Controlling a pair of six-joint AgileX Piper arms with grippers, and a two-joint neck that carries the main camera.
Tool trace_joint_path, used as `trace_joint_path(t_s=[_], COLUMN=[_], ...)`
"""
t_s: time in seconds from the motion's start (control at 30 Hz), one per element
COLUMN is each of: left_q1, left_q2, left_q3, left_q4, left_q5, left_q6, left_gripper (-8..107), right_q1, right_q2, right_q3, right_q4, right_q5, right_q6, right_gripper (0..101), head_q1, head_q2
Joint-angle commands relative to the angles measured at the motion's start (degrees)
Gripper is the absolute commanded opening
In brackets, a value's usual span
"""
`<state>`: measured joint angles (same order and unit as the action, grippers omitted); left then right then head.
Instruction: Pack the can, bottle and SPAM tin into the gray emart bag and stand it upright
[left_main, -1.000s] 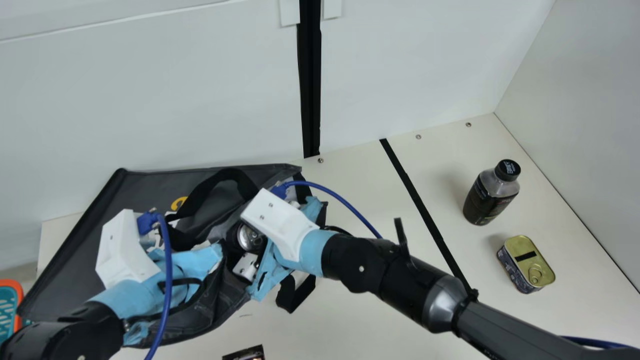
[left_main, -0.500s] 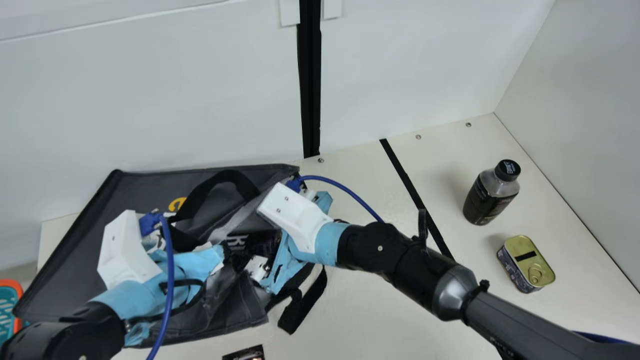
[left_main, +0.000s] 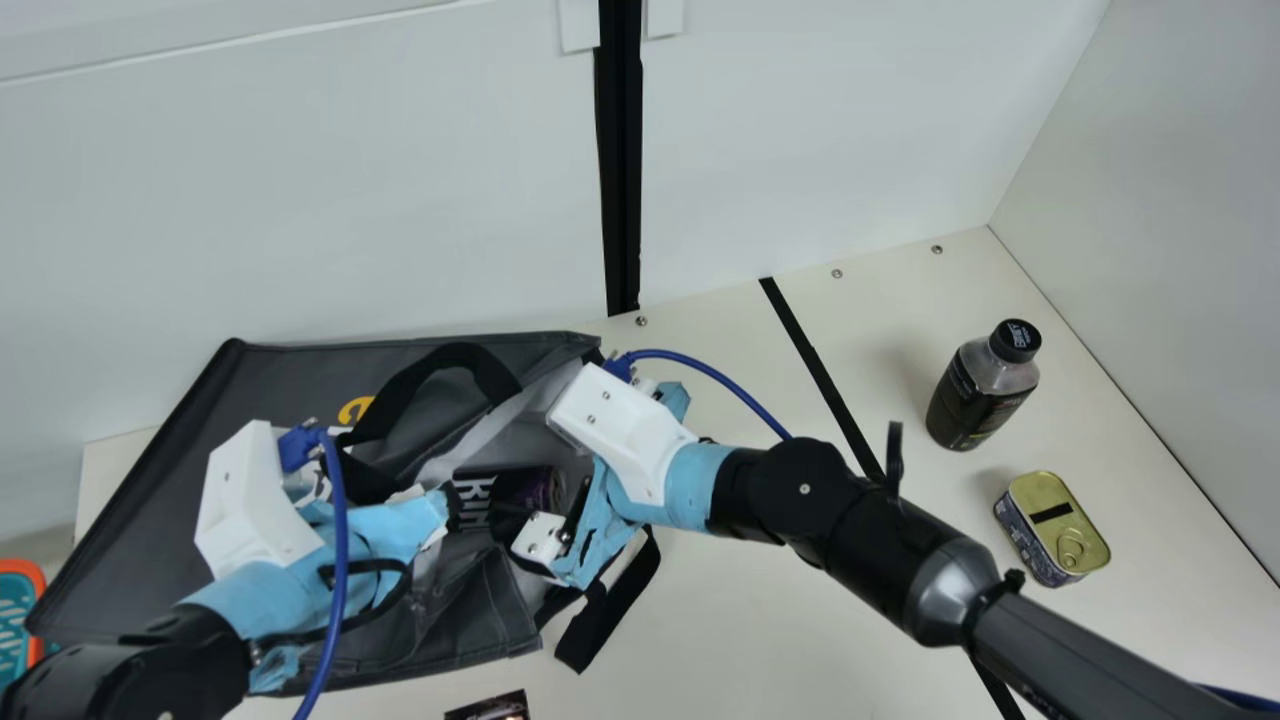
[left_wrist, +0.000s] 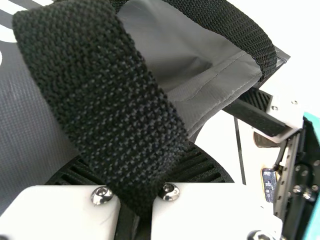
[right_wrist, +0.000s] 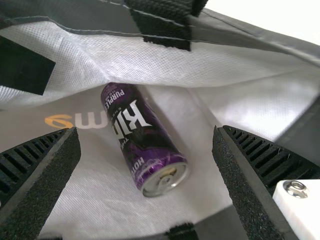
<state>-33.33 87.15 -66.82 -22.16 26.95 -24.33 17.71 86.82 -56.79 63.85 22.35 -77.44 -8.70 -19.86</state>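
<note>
My left gripper (left_main: 450, 507) is at the gray bag (left_main: 290, 390); in the left wrist view this gripper (left_wrist: 140, 175) is shut on a black handle strap (left_wrist: 100, 85). At the bag's mouth is my right gripper (left_main: 542, 515). Its fingers in the right wrist view stand wide apart, and the gripper (right_wrist: 147, 145) holds nothing. The purple can (right_wrist: 142, 137) lies on its side on the bag's pale lining, beyond the fingers. The dark bottle (left_main: 980, 390) stands upright on the table's right side, with the SPAM tin (left_main: 1055, 530) nearer the front.
An orange and teal item (left_main: 18, 615) is at the left edge. A small dark printed object (left_main: 490, 706) lies at the front edge. White walls (left_main: 820, 130) rise behind and to the right, and a black tape line (left_main: 820, 360) crosses the table.
My right gripper has shifted slightly to the right, still at the bag's mouth, and the can has come into sight there. A front strap has swung outward; my left arm has barely moved.
</note>
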Motion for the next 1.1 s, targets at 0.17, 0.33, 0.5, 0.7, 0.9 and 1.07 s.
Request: trace_joint_path(t_s=[0.17,0.33,0.5,0.7,0.9,1.07], left_q1=[0.00,0.00,0.00,0.00,0.00,0.00], left_q2=[0.00,0.00,0.00,0.00,0.00,0.00], left_q3=[0.00,0.00,0.00,0.00,0.00,0.00], left_q4=[0.00,0.00,0.00,0.00,0.00,0.00], left_q5=[0.00,0.00,0.00,0.00,0.00,0.00], left_q6=[0.00,0.00,0.00,0.00,0.00,0.00], left_gripper=[-8,-8,-8,-8,-8,-8], right_q1=[-1.92,-3.40,-4.85,-6.49,-7.89,-8.97], right_q2=[-2.68,-4.78,-6.85,-9.16,-11.44,-13.33], right_q3=[0.73,1.06,1.35,1.48,1.43,1.23], right_q4=[-2.33,-4.50,-7.46,-12.48,-18.94,-24.15], right_q5=[1.92,3.19,4.12,4.98,5.57,6.18], right_q6=[2.16,4.16,7.05,12.18,18.45,23.61], right_gripper=[95,95,95,95,95,95], head_q1=[-1.30,-1.30,-1.30,-1.30,-1.30,-1.30], head_q2=[-0.14,-0.14,-0.14,-0.14,-0.14,-0.14])
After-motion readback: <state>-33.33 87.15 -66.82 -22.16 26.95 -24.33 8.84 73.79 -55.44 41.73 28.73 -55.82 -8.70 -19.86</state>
